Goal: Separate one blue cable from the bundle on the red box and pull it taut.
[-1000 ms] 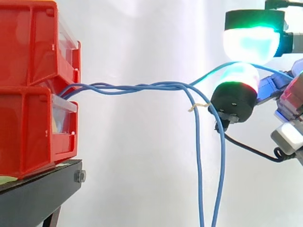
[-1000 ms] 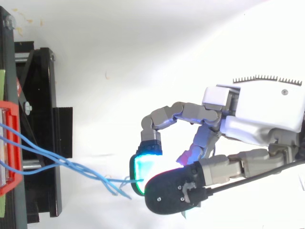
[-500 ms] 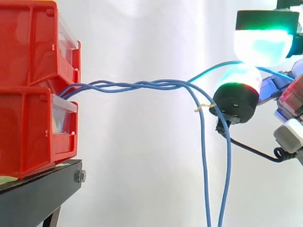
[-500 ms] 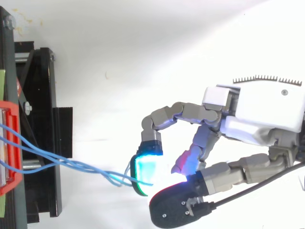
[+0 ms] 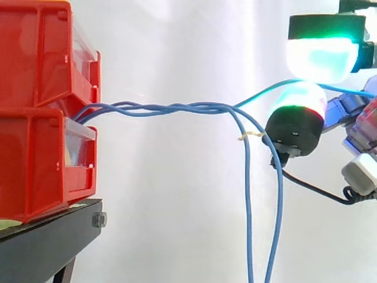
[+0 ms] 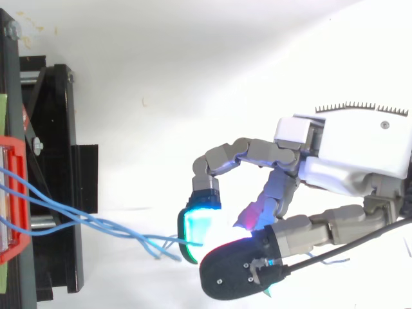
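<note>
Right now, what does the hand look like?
The hand has a white boxy palm shell with a dark comb-like edge and grey jointed fingers. Black caps carry thick rounded pads glowing cyan-green, with magenta on another.

Side view: a white curtain (image 5: 177, 65) with soft vertical folds hangs behind the hand (image 5: 294, 127) and spans the full width, lit evenly and somewhat greyer on the side away from the hand. Well apart from the hand and lower than it stands a black stand (image 5: 41, 247), with a silver bolt (image 5: 99, 220) at the corner nearest the hand. Top view: the white ground (image 6: 193, 58) under the hand is bright, shading greyer toward the stand's black frame opposite the wrist.
</note>
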Robot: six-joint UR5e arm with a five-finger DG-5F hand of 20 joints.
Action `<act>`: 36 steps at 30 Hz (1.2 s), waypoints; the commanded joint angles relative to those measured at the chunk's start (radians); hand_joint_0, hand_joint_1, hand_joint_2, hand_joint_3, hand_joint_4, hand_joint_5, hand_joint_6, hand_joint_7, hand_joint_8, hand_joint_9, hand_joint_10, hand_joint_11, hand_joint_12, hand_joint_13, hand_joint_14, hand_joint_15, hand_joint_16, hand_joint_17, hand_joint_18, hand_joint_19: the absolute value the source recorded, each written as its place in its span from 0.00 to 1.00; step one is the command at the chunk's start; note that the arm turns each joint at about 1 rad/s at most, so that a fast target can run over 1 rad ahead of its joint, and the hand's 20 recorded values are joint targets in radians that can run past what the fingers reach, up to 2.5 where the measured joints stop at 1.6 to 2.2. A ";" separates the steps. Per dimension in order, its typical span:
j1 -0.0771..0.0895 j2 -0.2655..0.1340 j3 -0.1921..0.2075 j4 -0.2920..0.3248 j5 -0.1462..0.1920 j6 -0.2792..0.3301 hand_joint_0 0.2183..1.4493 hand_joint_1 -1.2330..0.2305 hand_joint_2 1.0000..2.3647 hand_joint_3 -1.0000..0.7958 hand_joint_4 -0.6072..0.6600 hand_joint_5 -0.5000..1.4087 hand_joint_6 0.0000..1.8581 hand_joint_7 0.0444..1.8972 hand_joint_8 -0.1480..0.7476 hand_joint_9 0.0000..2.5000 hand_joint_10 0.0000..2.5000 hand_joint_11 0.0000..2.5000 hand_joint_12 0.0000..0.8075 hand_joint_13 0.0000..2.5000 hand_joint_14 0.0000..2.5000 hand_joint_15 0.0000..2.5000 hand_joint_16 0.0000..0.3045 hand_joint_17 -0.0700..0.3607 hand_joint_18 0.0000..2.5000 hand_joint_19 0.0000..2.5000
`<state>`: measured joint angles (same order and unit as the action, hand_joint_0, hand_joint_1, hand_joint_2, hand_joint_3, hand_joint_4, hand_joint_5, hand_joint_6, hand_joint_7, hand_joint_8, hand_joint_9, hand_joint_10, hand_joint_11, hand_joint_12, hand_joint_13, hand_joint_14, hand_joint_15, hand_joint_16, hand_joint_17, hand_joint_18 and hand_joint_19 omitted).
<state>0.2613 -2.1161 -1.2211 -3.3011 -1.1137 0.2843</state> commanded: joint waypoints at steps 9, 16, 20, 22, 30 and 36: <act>0.001 0.001 0.000 0.000 0.002 -0.010 0.31 0.33 0.01 0.52 0.51 0.27 0.37 0.73 0.57 0.59 0.01 0.20 0.51 0.43 0.00 0.16 0.18 0.45 0.45 0.23; 0.003 0.001 0.000 0.000 0.002 -0.023 0.31 0.32 0.01 0.54 0.52 0.28 0.36 0.75 0.57 0.53 0.00 0.17 0.53 0.41 0.00 0.16 0.19 0.46 0.45 0.23; 0.004 0.001 0.000 0.000 0.002 -0.033 0.31 0.31 0.00 0.54 0.51 0.28 0.36 0.77 0.57 0.49 0.00 0.17 0.54 0.39 0.00 0.16 0.19 0.47 0.45 0.22; 0.004 0.001 0.000 0.000 0.002 -0.037 0.31 0.30 0.00 0.55 0.51 0.28 0.36 0.77 0.56 0.48 0.00 0.16 0.54 0.39 0.00 0.16 0.19 0.47 0.45 0.22; 0.007 -0.001 0.000 -0.002 0.000 -0.137 0.31 0.29 0.00 0.55 0.51 0.28 0.35 0.78 0.55 0.39 0.00 0.10 0.54 0.34 0.00 0.15 0.20 0.48 0.41 0.21; 0.012 0.001 0.000 0.038 0.029 -0.251 0.31 0.29 0.00 0.54 0.51 0.28 0.34 0.79 0.53 0.34 0.00 0.04 0.57 0.30 0.00 0.12 0.21 0.49 0.39 0.17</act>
<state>0.2716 -2.1155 -1.2210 -3.2836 -1.0965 0.0873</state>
